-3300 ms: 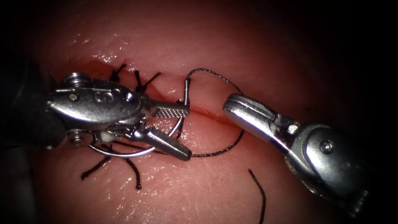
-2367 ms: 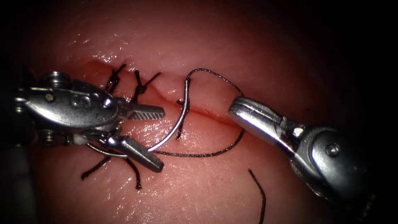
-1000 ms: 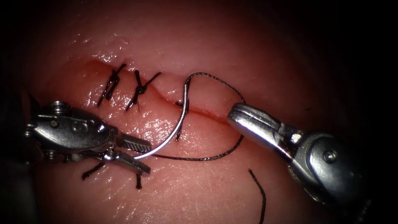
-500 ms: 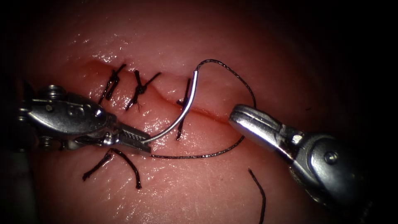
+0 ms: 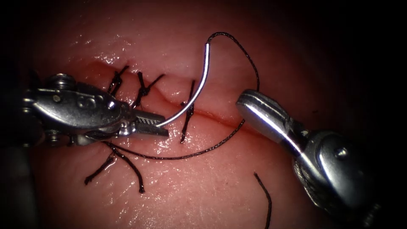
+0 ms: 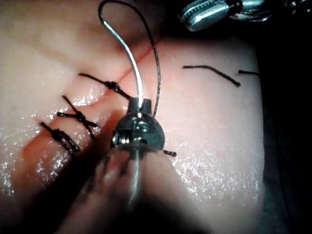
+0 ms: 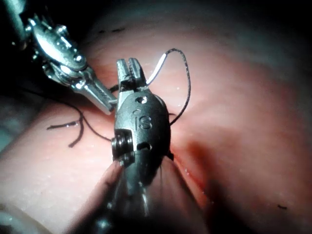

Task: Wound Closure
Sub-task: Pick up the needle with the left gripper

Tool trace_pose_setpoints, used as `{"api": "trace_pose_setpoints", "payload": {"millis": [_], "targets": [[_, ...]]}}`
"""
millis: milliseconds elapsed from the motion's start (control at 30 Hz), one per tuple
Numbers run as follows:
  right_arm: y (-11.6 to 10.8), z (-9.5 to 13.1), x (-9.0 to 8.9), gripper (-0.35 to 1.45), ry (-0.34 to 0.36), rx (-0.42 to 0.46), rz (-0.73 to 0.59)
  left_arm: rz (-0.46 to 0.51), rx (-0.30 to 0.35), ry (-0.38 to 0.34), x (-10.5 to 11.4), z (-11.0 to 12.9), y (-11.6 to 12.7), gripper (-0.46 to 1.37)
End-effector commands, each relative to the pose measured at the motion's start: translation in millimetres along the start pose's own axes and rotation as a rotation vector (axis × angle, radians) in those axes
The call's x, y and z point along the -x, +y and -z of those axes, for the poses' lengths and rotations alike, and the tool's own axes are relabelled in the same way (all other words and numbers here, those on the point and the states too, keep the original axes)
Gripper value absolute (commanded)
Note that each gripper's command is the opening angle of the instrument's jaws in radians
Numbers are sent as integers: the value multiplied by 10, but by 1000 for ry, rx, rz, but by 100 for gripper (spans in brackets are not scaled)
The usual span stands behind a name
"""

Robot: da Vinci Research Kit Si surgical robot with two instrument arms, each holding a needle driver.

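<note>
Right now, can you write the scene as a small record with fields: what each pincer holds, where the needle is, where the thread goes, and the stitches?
left pincer: shut on the needle near its pointed end
right pincer: shut, holds nothing, above the cut's right part
needle: out of the tissue, arching up across the cut
thread: runs from the needle's tail, loops down past the right pincer and back left over the tissue
stitches: knotted across the left part of the cut
cut end of thread: loose on the tissue, lower right
</note>
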Motion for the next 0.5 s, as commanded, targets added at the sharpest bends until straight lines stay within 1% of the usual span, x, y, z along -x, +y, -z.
{"api": "trace_pose_setpoints", "payload": {"millis": [33, 67, 133, 167, 200, 267, 400, 467, 500], "targets": [[-3, -2, -2, 101, -13, 24, -27, 1, -18, 0, 0, -1, 2, -35], [-5, -4, -3, 113, -31, 46, -45, 0, -42, 1, -1, -2, 4, -35], [-9, -5, -4, 116, -63, 76, -73, -4, -74, 2, -2, -1, 7, -35], [-11, -5, -5, 112, -92, 95, -96, -9, -101, 2, -2, -1, 9, -35], [-11, -5, -5, 109, -103, 99, -106, -13, -112, 2, -3, 0, 10, -35], [-12, -3, -5, 99, -155, 123, -122, -22, -150, 0, -4, 2, 12, -35], [-12, -3, -4, 88, -190, 161, -169, -44, -205, -5, -7, 7, 16, -35], [-12, -3, -4, 82, -207, 185, -230, -68, -253, -9, -8, 9, 20, -35], [-12, -3, -4, 78, -218, 196, -259, -73, -266, -10, -8, 10, 21, -35]]}}
